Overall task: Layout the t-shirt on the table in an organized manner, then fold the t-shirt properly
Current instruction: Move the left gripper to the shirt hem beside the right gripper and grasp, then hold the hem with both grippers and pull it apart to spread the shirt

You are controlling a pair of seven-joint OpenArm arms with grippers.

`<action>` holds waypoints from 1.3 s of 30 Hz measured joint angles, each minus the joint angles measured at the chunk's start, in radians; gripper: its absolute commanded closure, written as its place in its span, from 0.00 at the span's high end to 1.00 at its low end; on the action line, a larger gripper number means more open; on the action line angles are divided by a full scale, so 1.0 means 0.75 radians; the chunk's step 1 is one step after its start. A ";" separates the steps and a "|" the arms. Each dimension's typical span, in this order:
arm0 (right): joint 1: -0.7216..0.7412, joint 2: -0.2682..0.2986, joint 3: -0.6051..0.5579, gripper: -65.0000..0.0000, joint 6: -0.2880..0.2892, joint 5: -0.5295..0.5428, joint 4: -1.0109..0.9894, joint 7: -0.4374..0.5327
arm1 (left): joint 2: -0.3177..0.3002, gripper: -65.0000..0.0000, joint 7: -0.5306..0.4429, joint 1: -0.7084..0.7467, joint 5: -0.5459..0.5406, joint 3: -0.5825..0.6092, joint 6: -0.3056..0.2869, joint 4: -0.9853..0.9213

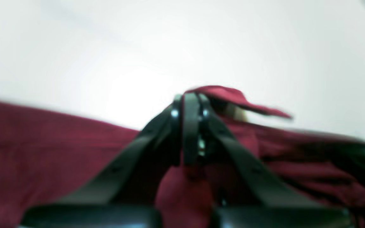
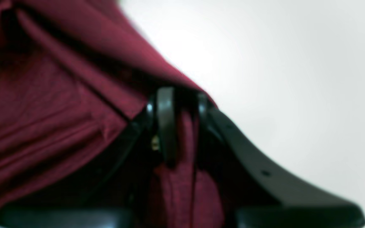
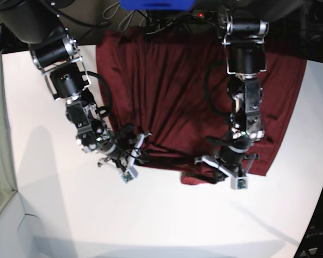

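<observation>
My left claw is pinched fully shut on a fold of the t-shirt right at its front hem, and my right claw is clamped w/ just a narrow gap, maroon fabric bunched btwn the fingers at the same hem further along. Shirt's spread on the table w/ its long axis running from that hem back toward my arm bases, hem edge pointing at the open white part of the table, still pretty wrinkly.
</observation>
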 measured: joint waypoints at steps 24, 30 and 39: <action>0.000 0.001 0.000 0.12 0.000 0.000 0.000 0.000 | -0.003 0.72 0.009 -0.058 -0.071 -0.268 0.006 -0.005; 0.017 0.001 -0.002 0.12 0.001 -0.001 -0.008 -0.019 | -0.064 0.64 0.078 0.143 -0.246 -0.320 0.016 0.175; 0.022 0.002 -0.003 0.12 0.000 -0.003 -0.011 -0.016 | -0.170 0.46 0.030 0.217 -0.298 -0.232 -0.018 -0.033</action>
